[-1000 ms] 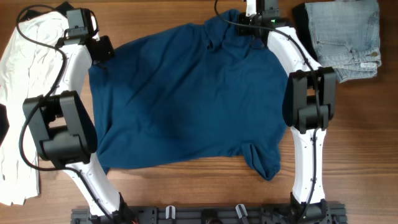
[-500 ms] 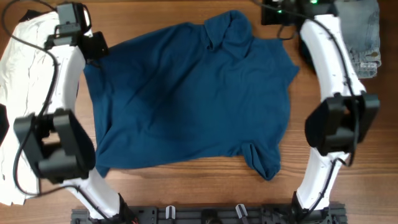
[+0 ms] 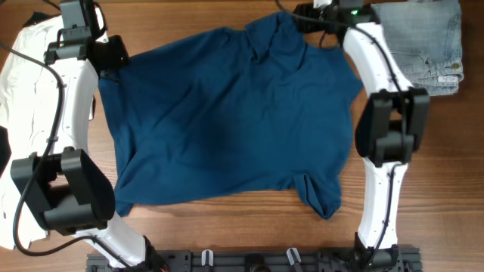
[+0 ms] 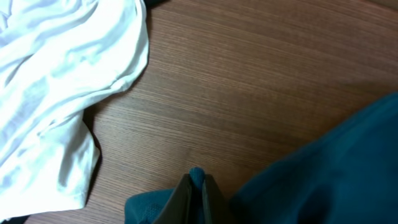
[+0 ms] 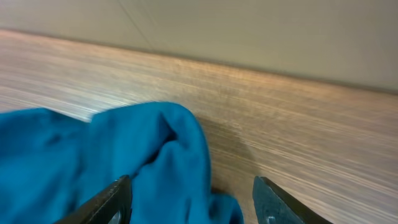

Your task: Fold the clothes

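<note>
Your right gripper (image 5: 191, 186) has let go in the last second: its jaws were nearly closed and now stand wide apart, one on either side of a rumpled fold of the dark-blue shirt (image 5: 149, 155) without pinching it. From overhead, that gripper (image 3: 306, 19) sits at the shirt's far edge, by the bunched far sleeve. The right arm swung outward and has come back alongside the shirt's right edge.

Your left gripper (image 4: 198, 180) is clamped narrow on a small peak of the shirt's (image 4: 336, 168) fabric. In the overhead view it (image 3: 113, 59) holds the shirt's far left corner, which it has drawn a little further outward than before.

You have the shirt (image 3: 227, 113) spread mostly flat across the middle of the table (image 3: 227, 219), with its near right sleeve crumpled.

Just off the shirt's left edge lies the white garment (image 3: 30, 83), loosely rumpled; the left wrist view shows it (image 4: 62, 74) apart from the shirt, with bare table (image 4: 261, 74) between them. Beyond the shirt's far right corner, behind the right arm, you can see the jeans (image 3: 423, 41), folded.
</note>
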Controlling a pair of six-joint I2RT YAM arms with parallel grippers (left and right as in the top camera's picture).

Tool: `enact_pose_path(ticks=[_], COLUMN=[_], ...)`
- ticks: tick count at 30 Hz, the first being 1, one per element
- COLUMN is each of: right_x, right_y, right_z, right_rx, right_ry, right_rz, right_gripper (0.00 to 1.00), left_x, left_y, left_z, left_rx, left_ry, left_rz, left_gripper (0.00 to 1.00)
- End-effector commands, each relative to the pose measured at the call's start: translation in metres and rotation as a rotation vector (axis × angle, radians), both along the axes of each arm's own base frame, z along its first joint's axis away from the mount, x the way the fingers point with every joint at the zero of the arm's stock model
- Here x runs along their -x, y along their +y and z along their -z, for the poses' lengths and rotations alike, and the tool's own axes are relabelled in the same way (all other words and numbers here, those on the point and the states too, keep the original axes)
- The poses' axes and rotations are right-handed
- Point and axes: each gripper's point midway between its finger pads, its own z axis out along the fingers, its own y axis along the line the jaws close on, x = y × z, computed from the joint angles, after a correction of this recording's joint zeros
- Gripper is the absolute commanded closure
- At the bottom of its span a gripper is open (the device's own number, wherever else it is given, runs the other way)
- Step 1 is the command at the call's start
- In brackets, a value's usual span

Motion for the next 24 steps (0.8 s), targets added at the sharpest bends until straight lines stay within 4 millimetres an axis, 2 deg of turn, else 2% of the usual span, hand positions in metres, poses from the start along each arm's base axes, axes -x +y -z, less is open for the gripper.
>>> enact_pose_path(ticks=[1, 3, 6, 8, 12, 16, 17, 20, 24], right_x=[-0.009, -0.013, -0.017, -0.017, -0.014, -0.010, -0.010, -0.010, -0.008], right_y=[0.007, 0.009, 0.013, 0.017, 0.021, 0.020, 0.020, 0.017, 0.016], right_z=[0.030, 0.033, 0.035, 0.036, 0.043, 0.047, 0.048, 0.050, 0.053], right_rx=[-0.042, -0.063, -0.095, -0.115, -0.138, -0.118, -0.116, -0.104, -0.098], right_ry=[0.010, 0.000, -0.010, -0.011, 0.014, 0.029, 0.029, 0.035, 0.050], right_rz=[-0.002, 0.011, 0.008, -0.006, -0.014, -0.028, -0.026, -0.014, -0.013], right_gripper=[0.38, 0.42, 0.61, 0.70, 0.78, 0.78, 0.77, 0.64, 0.64], left_x=[0.003, 0.003, 0.004, 0.004, 0.004, 0.004, 0.004, 0.004, 0.004], left_y=[-0.003, -0.003, -0.003, -0.003, -0.003, -0.003, -0.003, -0.003, -0.003], left_z=[0.002, 0.003, 0.003, 0.003, 0.003, 0.003, 0.003, 0.003, 0.003], left_rx=[0.028, 0.029, 0.029, 0.029, 0.030, 0.030, 0.030, 0.030, 0.030], left_ry=[0.009, 0.011, 0.014, 0.015, 0.017, 0.017, 0.017, 0.017, 0.017], left_rz=[-0.002, -0.002, -0.002, -0.002, -0.002, -0.002, -0.002, -0.002, -0.002], left_gripper=[0.96, 0.96, 0.96, 0.96, 0.96, 0.96, 0.96, 0.96, 0.96])
